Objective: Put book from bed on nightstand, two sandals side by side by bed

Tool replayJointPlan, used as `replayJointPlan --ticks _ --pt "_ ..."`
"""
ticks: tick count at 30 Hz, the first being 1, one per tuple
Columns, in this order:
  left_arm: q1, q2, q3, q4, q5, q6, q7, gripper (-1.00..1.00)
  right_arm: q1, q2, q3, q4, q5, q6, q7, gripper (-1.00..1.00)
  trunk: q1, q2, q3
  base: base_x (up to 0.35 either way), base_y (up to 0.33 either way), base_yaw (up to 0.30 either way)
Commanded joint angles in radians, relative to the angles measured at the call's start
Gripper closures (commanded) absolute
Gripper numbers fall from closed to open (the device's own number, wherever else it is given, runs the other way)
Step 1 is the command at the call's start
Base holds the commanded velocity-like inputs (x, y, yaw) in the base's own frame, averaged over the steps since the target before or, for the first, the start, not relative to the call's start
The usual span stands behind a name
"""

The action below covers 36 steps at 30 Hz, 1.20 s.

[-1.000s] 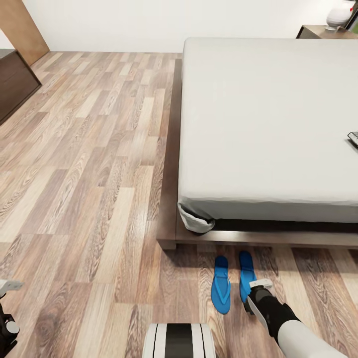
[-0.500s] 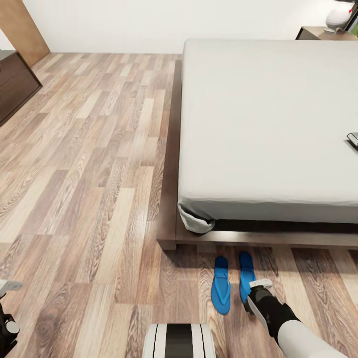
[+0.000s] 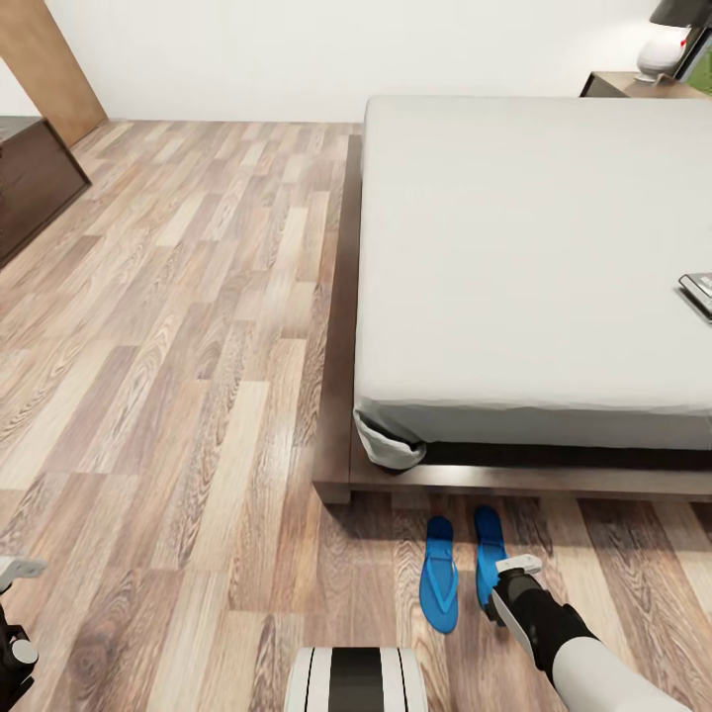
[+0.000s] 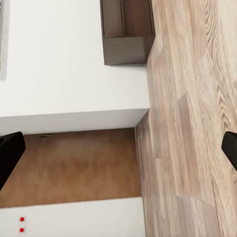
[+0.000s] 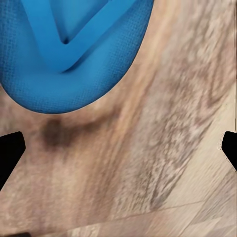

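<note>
- Your two sandals lie side by side on the wood-plank floor, just off the foot of the bed, toes pointing away from its dark frame.
- The left flip-flop lies fully in view; the right flip-flop is partly covered at its near end by your right arm.
- Your right tool hangs right over that sandal's near end. In the right wrist view its two dark fingertips stand wide apart at the picture's edges, gripping nothing, with the blue sandal end and bare floor between them.
- Your left tool is also spread open and empty; the left wrist view looks past it at a white wall, a light wooden door and a dark wall cabinet.
- The book rests on the pale mattress at the right edge of the head view, cut off by the frame.
- A nightstand sits beyond the bed's far corner, carrying a white lamp base.
</note>
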Motion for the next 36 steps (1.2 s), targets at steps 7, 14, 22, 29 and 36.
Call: replayJointPlan --ticks 7,14,22,29,36 --pt "-0.001 0.001 -0.004 0.001 -0.002 0.004 0.001 -1.0 0.003 -0.003 0.006 0.003 0.005 0.008 0.001 -1.0 -0.002 0.001 0.019 0.0 0.0 0.0" --pt "-0.001 0.001 -0.002 0.001 -0.002 0.004 -0.001 -1.0 0.005 -0.008 0.005 0.039 0.005 0.004 0.001 -1.0 -0.003 0.001 0.027 0.0 0.0 0.0" --pt "-0.001 0.001 -0.003 0.001 -0.003 0.004 -0.003 -1.0 0.006 -0.014 0.005 0.058 0.005 0.001 0.001 -1.0 -0.007 0.003 0.058 0.0 0.0 0.0" --pt "-0.001 0.001 -0.004 0.001 -0.003 0.004 -0.002 -1.0 0.007 -0.016 0.005 0.062 0.006 0.001 0.001 -1.0 -0.007 0.004 0.061 0.0 0.0 0.0" --pt "-0.001 0.001 -0.004 0.001 -0.003 0.004 -0.003 -1.0 0.007 -0.023 0.005 0.063 0.006 0.001 0.001 -1.0 -0.01 0.005 0.085 0.0 0.0 0.0"
